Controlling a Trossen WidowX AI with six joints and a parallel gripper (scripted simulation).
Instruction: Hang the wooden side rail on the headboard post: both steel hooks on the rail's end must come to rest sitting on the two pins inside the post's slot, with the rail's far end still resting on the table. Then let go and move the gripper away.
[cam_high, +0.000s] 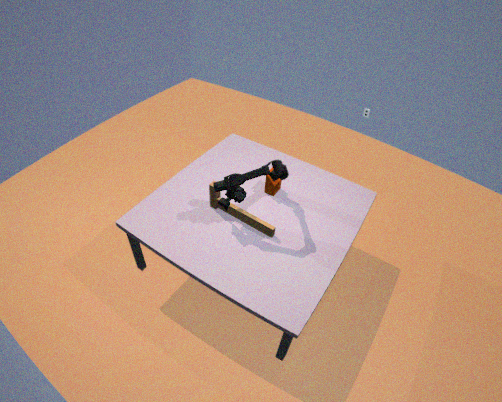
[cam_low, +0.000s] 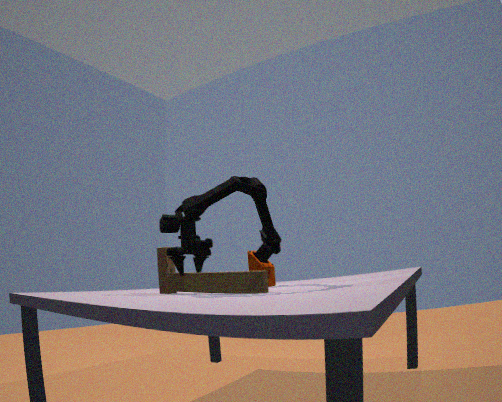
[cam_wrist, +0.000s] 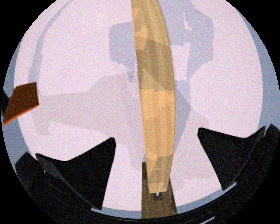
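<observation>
At the left, the headboard post (cam_high: 214, 201) (cam_low: 163, 272) (cam_wrist: 160, 211) is met by the rail's end; hook seating cannot be told; the fingers (cam_high: 226, 202) (cam_low: 190, 272) are spread wide, nothing held, and should be raised straight, without the rail (cam_high: 252, 220) (cam_low: 225, 282) (cam_wrist: 157, 100) being brushed; rightward, an orange mount (cam_high: 272, 187) (cam_low: 270, 275) (cam_wrist: 24, 100) is carried by the pale bench (cam_high: 300, 280) (cam_low: 250, 325) (cam_wrist: 225, 90); by blue walls (cam_high: 100, 50) (cam_low: 350, 125) the room is enclosed.

Black arm (cam_high: 250, 174) (cam_low: 220, 192) arched high; gripper (cam_high: 229, 200) (cam_low: 190, 271) (cam_wrist: 158, 137) pointing down, fingers spread wide, nothing held between them
</observation>
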